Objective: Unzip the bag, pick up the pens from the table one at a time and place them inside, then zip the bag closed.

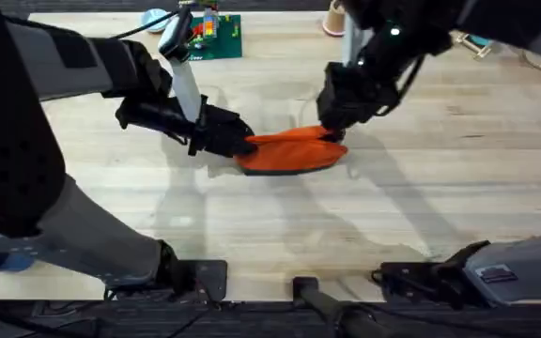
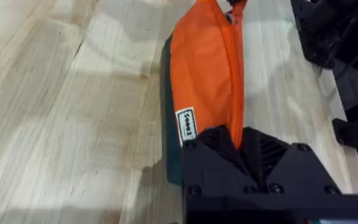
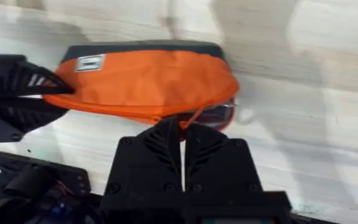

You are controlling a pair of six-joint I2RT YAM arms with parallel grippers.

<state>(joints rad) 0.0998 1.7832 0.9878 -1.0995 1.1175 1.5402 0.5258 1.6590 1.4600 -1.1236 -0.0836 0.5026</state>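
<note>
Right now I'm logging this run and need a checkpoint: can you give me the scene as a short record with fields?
bag: orange pouch lying on the table, mid-table between the two arms
left tool: shut on the bag's end nearest the left arm
right tool: shut on the orange pull cord at the bag's other end
zipper: looks partly open near the right tool
bag label: small white tag near the left tool
pens: none visible on the table
</note>
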